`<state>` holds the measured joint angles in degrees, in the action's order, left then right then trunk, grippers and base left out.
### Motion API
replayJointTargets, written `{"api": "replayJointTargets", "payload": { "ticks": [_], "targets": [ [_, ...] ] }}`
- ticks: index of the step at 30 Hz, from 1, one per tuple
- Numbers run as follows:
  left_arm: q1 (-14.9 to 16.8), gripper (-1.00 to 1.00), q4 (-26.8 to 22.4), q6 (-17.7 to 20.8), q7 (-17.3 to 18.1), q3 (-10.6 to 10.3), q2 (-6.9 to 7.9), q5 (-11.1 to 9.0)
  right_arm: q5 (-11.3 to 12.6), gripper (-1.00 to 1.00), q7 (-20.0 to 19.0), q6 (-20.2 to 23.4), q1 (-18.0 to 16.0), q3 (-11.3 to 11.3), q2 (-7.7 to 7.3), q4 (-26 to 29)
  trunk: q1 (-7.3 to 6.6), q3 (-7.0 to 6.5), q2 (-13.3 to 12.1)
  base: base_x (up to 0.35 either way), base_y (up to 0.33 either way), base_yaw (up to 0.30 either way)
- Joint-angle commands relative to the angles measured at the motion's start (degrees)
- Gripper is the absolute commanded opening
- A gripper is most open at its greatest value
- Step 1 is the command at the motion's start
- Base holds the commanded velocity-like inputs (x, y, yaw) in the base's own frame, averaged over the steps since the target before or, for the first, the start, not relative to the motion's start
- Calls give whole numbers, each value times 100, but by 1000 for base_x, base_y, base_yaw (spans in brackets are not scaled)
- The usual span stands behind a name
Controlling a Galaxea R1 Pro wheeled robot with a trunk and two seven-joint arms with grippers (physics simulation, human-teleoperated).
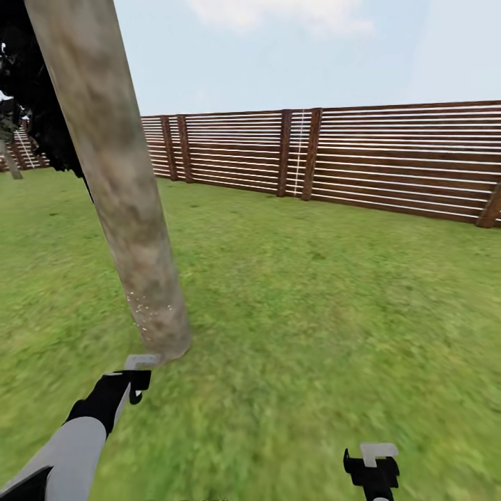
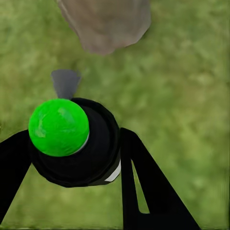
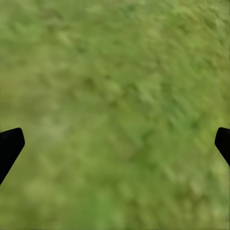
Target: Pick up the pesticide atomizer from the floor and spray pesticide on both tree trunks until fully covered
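Observation:
A thick, mottled grey-brown tree trunk (image 1: 118,181) leans across the left of the head view and meets the grass just beyond my left gripper (image 1: 136,381). Fine whitish pesticide specks (image 1: 142,312) dot its lower part. In the left wrist view my left gripper (image 2: 72,160) is shut on the pesticide atomizer (image 2: 76,148), a black bottle with a bright green round top. Its grey nozzle (image 2: 65,82) points at the trunk's base (image 2: 105,24). My right gripper (image 1: 374,470) hangs open over the lawn, and the fingertips (image 3: 9,146) show at the edges of its wrist view with only grass between them.
A green lawn (image 1: 313,313) stretches to a brown slatted wooden fence (image 1: 362,156) across the back. Dark foliage (image 1: 35,104) and a thin distant trunk (image 1: 10,163) stand at the far left.

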<state>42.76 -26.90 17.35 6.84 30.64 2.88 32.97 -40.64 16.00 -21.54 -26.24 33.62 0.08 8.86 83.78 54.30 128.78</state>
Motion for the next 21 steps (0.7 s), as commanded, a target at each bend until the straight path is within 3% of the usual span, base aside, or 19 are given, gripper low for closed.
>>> {"api": "replayJointTargets", "payload": {
  "ticks": [1,6,17,21],
  "targets": [
    [10,-100,-11,53,53,45,-7,61,-59,100,22,-17,-5,39,1,-7,-1,5,2,0,-274,276],
    [9,-100,-25,315,69,47,25,61,-58,100,20,-17,-3,39,1,-7,-1,5,2,16,-274,212],
    [13,-100,-26,336,25,45,36,76,-58,100,20,-17,-3,39,-8,-7,-1,5,2,212,-212,8],
    [12,-100,-29,341,-463,107,47,86,-58,100,23,-17,-3,39,-8,-7,-1,5,2,234,-200,113]
  ]
}}
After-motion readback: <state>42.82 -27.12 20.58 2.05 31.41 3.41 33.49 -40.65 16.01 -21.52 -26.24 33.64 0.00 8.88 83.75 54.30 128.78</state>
